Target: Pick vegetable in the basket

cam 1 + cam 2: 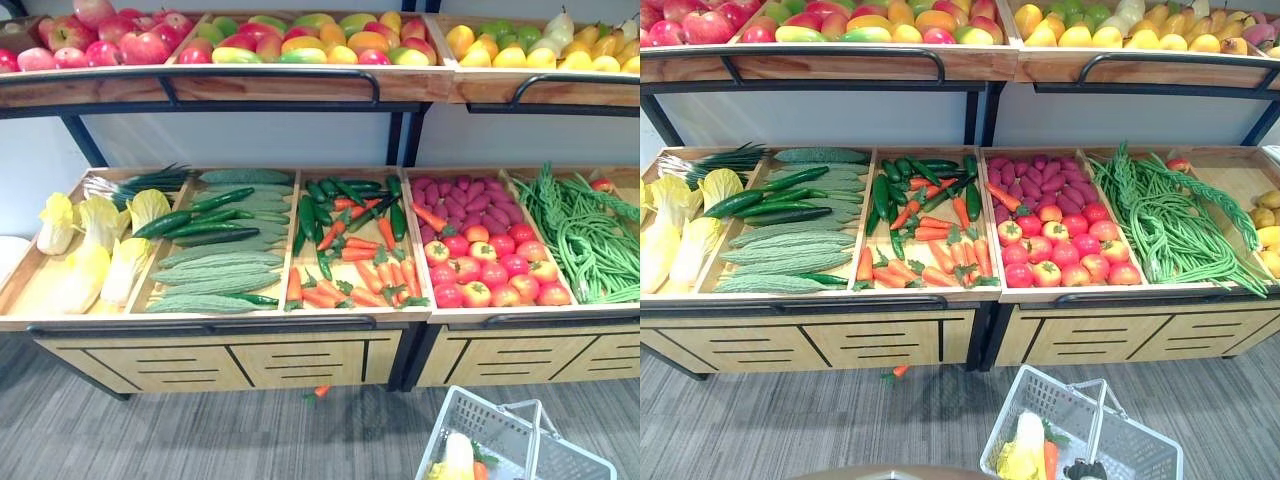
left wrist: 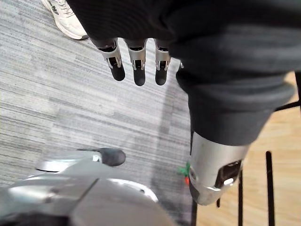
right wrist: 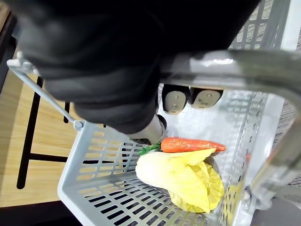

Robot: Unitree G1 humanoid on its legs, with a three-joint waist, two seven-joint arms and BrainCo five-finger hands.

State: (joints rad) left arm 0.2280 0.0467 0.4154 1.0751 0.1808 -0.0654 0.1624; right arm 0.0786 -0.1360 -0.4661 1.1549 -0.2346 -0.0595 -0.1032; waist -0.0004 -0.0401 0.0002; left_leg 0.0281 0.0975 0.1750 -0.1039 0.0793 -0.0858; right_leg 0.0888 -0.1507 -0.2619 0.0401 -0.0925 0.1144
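Left wrist view: the left hand (image 2: 136, 59) hangs over the grey floor with its fingers straight and its thumb set apart, holding nothing. A person's shoe (image 2: 66, 21) stands on the floor past the fingertips. In the eye views a display stand (image 1: 230, 325) runs across the scene beyond the basket (image 1: 1038, 388). Its lower bins, read from far left of the basket, hold pale cabbages (image 1: 90, 250), cucumbers and ridged gourds (image 1: 215, 260), a heap of carrots (image 1: 350, 270), tomatoes (image 1: 490, 275) straight beyond the basket, and green beans (image 1: 580, 235) to its right. A stray carrot (image 1: 318, 391) lies on the floor left of the basket, close to the stand's base. Inside the basket a yellow cabbage (image 3: 181, 176) lies on the bottom. One carrot (image 3: 193, 144) rests on its side along the cabbage, touching it. The carrot's long axis runs from the stand toward the robot, with its green top toward the stand and its tip toward the robot. The right hand (image 3: 175, 100) is above the basket, its fingers curled round the basket handle (image 3: 235, 61) and clamped on it.
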